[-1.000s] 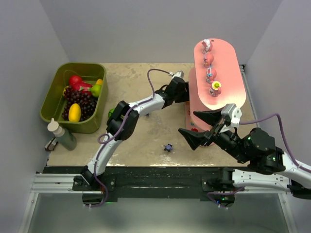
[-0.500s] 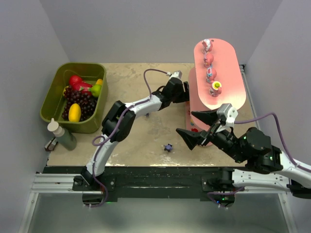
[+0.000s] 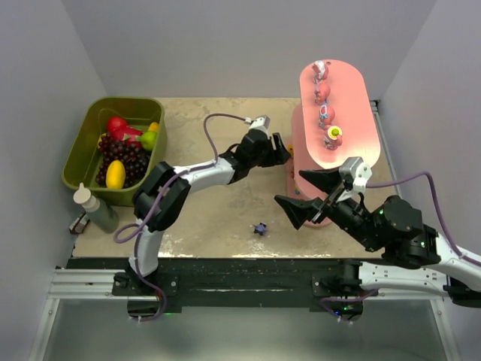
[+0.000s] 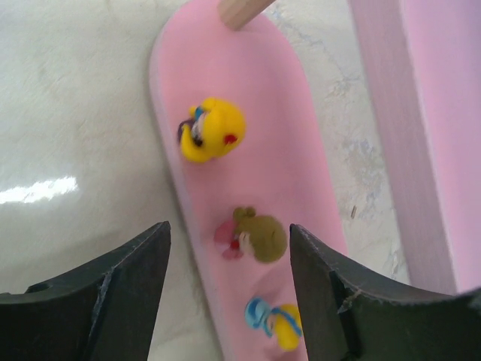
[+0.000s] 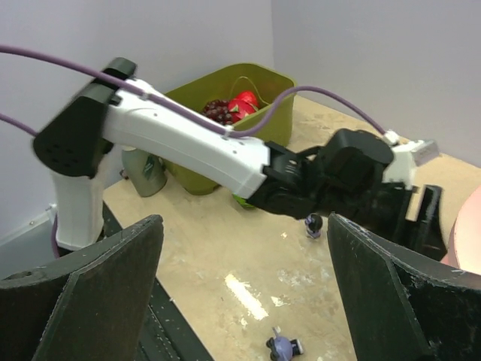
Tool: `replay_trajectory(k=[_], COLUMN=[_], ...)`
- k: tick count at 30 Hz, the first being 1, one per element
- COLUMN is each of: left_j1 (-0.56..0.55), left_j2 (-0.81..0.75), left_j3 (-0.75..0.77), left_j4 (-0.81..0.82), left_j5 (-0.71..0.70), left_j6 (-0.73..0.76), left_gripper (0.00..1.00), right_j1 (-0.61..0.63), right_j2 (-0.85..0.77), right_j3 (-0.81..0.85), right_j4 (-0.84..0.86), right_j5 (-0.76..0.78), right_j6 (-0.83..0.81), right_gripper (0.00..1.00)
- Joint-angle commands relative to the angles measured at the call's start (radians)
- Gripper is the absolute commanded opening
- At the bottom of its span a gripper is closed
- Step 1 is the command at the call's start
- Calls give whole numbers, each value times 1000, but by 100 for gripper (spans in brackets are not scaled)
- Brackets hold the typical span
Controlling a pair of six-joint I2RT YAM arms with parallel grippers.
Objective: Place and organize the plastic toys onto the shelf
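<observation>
Looking down from above, you see the shelf (image 3: pixel 353 113) with four plastic toys (image 3: pixel 325 114) lined up along its top board. They are mostly pink, and the one at the near end has a yellow head (image 3: pixel 333 137). Your left gripper (image 3: pixel 284 150) sits against the shelf's left side at a lower tier, just outside the left edge of the top board. Its wrist camera shows the fingers (image 4: pixel 120 286) spread apart with nothing pinched between them, poised over a lower board (image 4: pixel 293 165).

Three more figurines stand on that board. A yellow one (image 4: pixel 212 129) is nearest the tan post (image 4: pixel 240 9). A brown-haired pink one (image 4: pixel 255 237) lies in the gap between the fingertips and touches neither. A blue-and-yellow one (image 4: pixel 276 322) is at the bottom edge of that view.

Your right gripper (image 3: pixel 288 188) hangs just in front of the shelf's near end, its jaws splayed wide and empty. A dark blue-purple toy (image 3: pixel 260 228) lies on the table (image 3: pixel 225 218) to the near left of the shelf, apart from both grippers. The right wrist view also shows a second dark figurine (image 5: pixel 313 224) standing on the table under the left arm's wrist, left of the shelf.

Well to the left of the shelf, an olive-green bin (image 3: pixel 77 158) holds fake fruit (image 3: pixel 124 158), and a bottle (image 3: pixel 94 207) stands beside it.
</observation>
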Motion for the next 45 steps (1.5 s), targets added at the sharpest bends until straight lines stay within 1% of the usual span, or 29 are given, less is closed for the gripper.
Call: replay_trajectory(k=[1,3,6,7,8,10,11,13,14,16,19,21,24,26,27,28,29,30,31,32,34,35,37,41,43,44,45], left_j1=[13,23,58,64,76,82,84,84,84,84,84,82,69,30,7,-57,-88,-115,-169,-193,-261,-279,-319,-370,-391,-396,-404], left_j2=[-175,-256,-368,-398,-456,-506,-546,-583,-622,-664,-745,-800,-882,-944,-963,-978,-997,-1003,-1003,-993,-968,-931,-888,-784,-756,-735,-724], left_j3=[-170,-233,-368,-444,-476,-535,-546,-578,-597,-666,-761,-807,-930,-971,-997,-1002,-1001,-999,-1001,-1002,-998,-988,-952,-922,-887,-872,-840], left_j4=[117,119,131,142,143,113,93,51,47,71,103,123,145,153,147,133,110,75,76,74,79,80,54,48,5,-8,-56], left_j5=[-72,-92,-72,-67,-69,-80,-81,-81,-75,-63,-43,-17,11,12,-12,-33,-64,-108,-122,-151,-176,-199,-218,-236,-242,-268,-284], left_j6=[28,42,25,27,30,49,63,100,109,117,116,100,50,-14,-39,-62,-129,-168,-206,-292,-377,-439,-502,-683,-726,-743,-754], left_gripper=[69,69,70,71,73,79,85,93,99,100,100,100,100,99,98,97,93,91,89,84,81,79,79,78,77,74,73], right_j1=[3,3,3,3,3,3,3,5,3,2,3,3,3,3,2,3,3,3,3,5,5,3,5,3,5,3,5], right_j2=[33,43,63,63,61,59,58,52,44,32,7,-20,-51,-59,-63,-65,-66,-66,-68,-69,-69,-77,-88,-141,-164,-172,-192], right_j3=[31,35,35,29,25,21,24,25,23,15,9,6,18,29,29,29,29,29,26,20,11,2,-6,-23,-31,-38,-41], right_j4=[-10,-25,-43,-43,-43,-56,-60,-54,-47,-24,-13,-8,-5,-4,-2,1,4,3,6,16,27,35,41,50,56,62,64], right_j5=[90,141,194,220,234,273,282,281,270,248,199,192,173,159,147,144,142,142,139,136,124,121,119,113,116,116,118], right_j6=[40,66,121,153,168,216,231,248,247,233,212,207,202,192,192,190,192,195,199,199,205,207,218,228,231,231,231], right_gripper=[93,93,93,93,93,94,94,96,97,99,99,99,99,99,99,99,98,98,98,98,98,97,97,96,96,96,96])
